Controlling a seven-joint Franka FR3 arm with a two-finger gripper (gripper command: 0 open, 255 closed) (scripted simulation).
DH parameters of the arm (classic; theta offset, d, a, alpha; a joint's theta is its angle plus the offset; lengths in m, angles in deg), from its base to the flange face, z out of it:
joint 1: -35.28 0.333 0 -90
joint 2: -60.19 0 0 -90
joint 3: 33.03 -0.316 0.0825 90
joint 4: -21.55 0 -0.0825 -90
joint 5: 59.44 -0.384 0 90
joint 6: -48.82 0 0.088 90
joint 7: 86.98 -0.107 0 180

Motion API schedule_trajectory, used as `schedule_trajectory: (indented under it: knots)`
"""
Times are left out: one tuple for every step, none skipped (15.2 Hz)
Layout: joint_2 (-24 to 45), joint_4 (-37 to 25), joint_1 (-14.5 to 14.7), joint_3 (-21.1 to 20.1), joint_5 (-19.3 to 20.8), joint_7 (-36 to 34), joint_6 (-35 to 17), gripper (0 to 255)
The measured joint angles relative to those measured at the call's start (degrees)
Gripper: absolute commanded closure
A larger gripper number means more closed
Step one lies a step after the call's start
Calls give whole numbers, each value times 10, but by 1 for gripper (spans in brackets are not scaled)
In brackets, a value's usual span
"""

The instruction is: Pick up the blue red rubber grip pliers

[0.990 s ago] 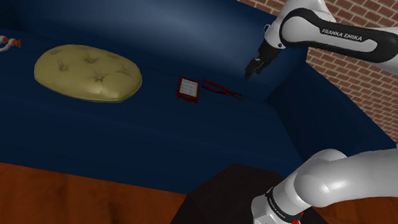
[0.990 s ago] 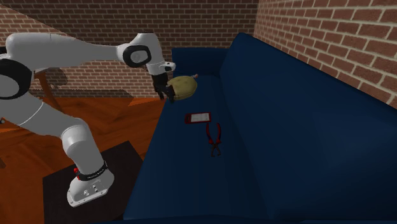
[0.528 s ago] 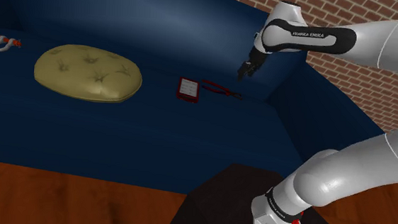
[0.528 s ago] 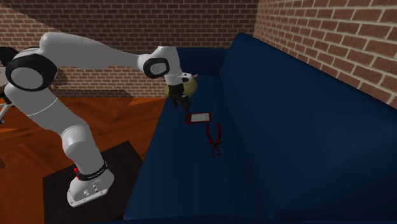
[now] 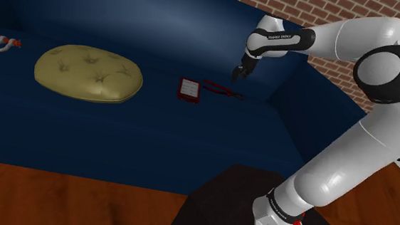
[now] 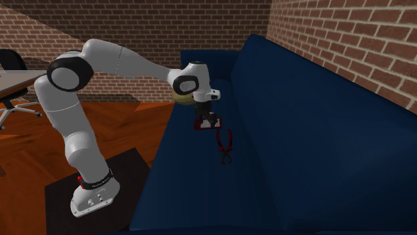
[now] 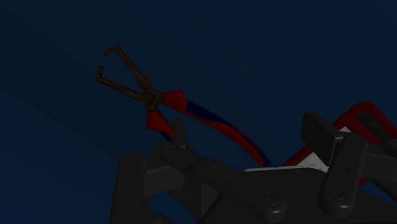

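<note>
Pliers [image 5: 223, 90] w/ red-and-blue grips lie flat on the dark blue sofa [image 5: 119, 135] seat, toward the backrest, untouched. Black gripper [image 5: 234, 75] hangs just above them, fingers [image 7: 179, 137] spread apart, nothing between. Wrist view: brown metal head points away from gripper, handles run back under it. Just beside the pliers, on shoulder view's left, a small red-framed pad [image 5: 189, 90]. Farther left, an olive cushion [image 5: 88, 73]; well beyond it, a white-and-red shackle [image 5: 2, 43]. Brick wall [image 6: 334, 40] behind.
</note>
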Motion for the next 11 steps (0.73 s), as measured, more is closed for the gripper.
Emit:
schedule_trajectory:
  knots:
    - [22,-11,-5,4,-7,9,-8,0]
    - [43,-25,-9,8,-14,18,-13,0]
    - [66,-44,-12,9,-22,23,-15,0]
    - [84,-57,-16,10,-29,30,-18,0]
    - [108,-76,-22,12,-37,39,-20,0]
    - [129,-90,-27,13,-45,45,-25,0]
    - [153,-112,-34,14,-53,54,-24,0]
    - [172,-126,-39,14,-59,59,-26,0]
    - [198,-151,-46,13,-67,65,-24,0]
    - [219,-172,-52,13,-74,70,-22,0]
    - [245,-195,-61,12,-81,77,-22,0]
